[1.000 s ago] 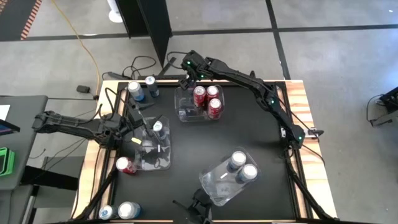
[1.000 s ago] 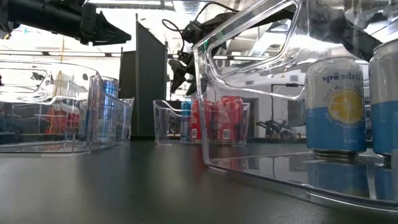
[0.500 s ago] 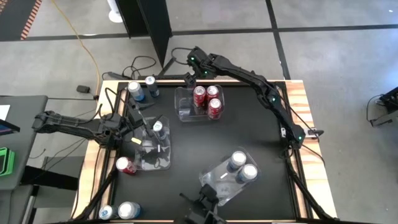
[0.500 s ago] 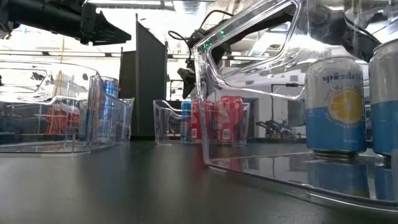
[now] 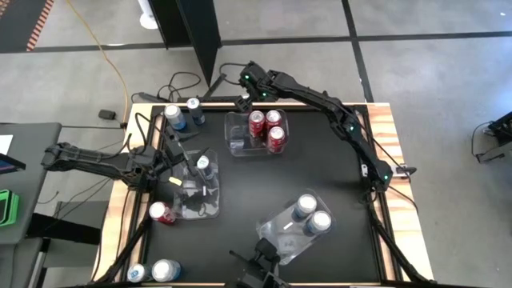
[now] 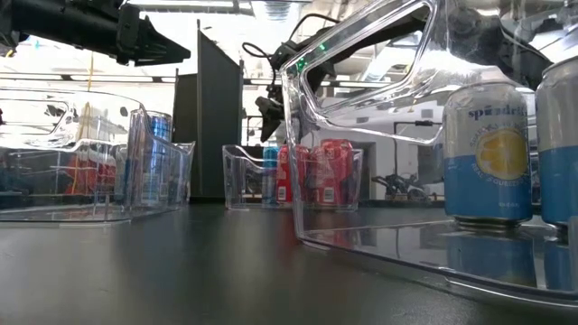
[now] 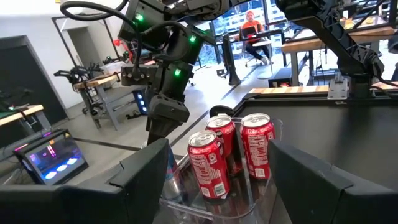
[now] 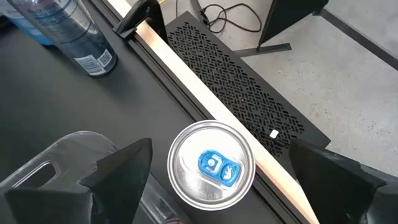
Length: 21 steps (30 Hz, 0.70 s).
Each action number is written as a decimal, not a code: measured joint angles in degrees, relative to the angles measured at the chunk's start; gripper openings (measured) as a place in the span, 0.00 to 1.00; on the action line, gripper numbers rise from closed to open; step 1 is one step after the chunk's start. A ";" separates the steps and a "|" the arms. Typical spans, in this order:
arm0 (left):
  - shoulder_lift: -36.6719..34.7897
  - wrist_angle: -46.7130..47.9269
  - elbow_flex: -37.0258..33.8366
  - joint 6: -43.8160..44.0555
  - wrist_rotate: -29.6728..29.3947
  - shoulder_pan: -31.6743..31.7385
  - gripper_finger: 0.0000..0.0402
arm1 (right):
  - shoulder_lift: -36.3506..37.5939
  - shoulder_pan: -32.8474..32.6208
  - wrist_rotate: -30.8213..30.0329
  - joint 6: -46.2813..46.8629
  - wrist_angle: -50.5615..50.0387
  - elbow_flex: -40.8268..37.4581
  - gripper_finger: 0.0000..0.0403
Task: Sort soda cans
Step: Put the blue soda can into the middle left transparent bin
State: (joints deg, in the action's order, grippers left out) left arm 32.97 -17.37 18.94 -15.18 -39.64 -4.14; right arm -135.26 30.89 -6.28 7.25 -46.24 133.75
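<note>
the right gripper (image 5: 244, 99) hangs at the far edge of the table (image 5: 320, 168), by the far left corner of the bin (image 5: 237, 145) that holds three red cans (image 5: 256, 122). its claw is spread wide, and in the right wrist view a silver-topped can (image 8: 212, 163) with a blue tab sits straight below, between the fingers (image 8: 121, 171) without touching either

i can't tell whether this can stands inside the bin or just beside its wall (the low view shows blue next to the reds, nothing more)

if the step is a pick, as i judge it:
- keep the can centred between the fingers and come straight down
- close on the body below the rim, not on the lid
- mind the clear bin wall and the nearest red can on the way down
- lift straight up before moving off sideways, so the can doesn't catch the bin

the can looks upright, undented on top, smooth and round, so an off-centre squeeze could let it slip or tip

the left gripper (image 5: 170, 170) waits over the left bin (image 5: 200, 210), claw open on nothing, looking across at the reds
</note>
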 joint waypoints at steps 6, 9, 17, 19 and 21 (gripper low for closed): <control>0.01 0.00 0.00 0.00 0.00 0.01 0.67 | 0.00 0.00 0.13 0.24 0.00 0.00 0.99; -0.02 0.00 0.00 0.04 0.00 0.02 0.67 | 0.00 0.00 0.15 0.26 0.01 0.00 0.99; 0.01 -0.02 0.00 0.07 0.00 0.00 0.67 | 0.00 0.00 0.17 1.23 -0.17 0.00 0.99; -0.01 0.00 0.00 0.09 0.00 0.00 0.67 | 0.00 0.00 0.17 1.39 -0.76 0.00 0.99; 0.01 -0.02 0.00 0.11 0.00 0.00 0.67 | -0.48 0.00 0.17 1.61 -1.22 0.07 0.99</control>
State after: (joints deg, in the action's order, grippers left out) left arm 32.97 -17.39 18.94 -15.07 -39.64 -4.14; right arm -135.74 30.89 -6.11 8.86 -47.46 133.82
